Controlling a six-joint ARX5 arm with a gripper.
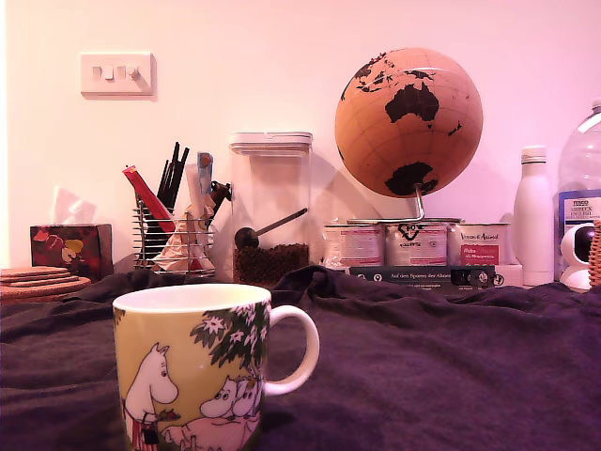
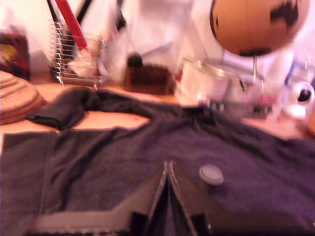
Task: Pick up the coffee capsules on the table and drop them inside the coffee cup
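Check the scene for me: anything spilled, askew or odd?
Nothing spilled or damaged. The dark cloth over the table is wrinkled and bunched at its far edge. One capsule sits beside the shut gripper; the coffee cup stands upright.

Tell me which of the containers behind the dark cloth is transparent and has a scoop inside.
It is the tall clear canister with a white lid, holding dark coffee beans and a black scoop. The round tins under the globe are opaque and low.

Yellow-green cartoon-printed coffee cup (image 1: 192, 371), dark navy-purple table (image 1: 451, 366), grey capsule (image 2: 211, 174).
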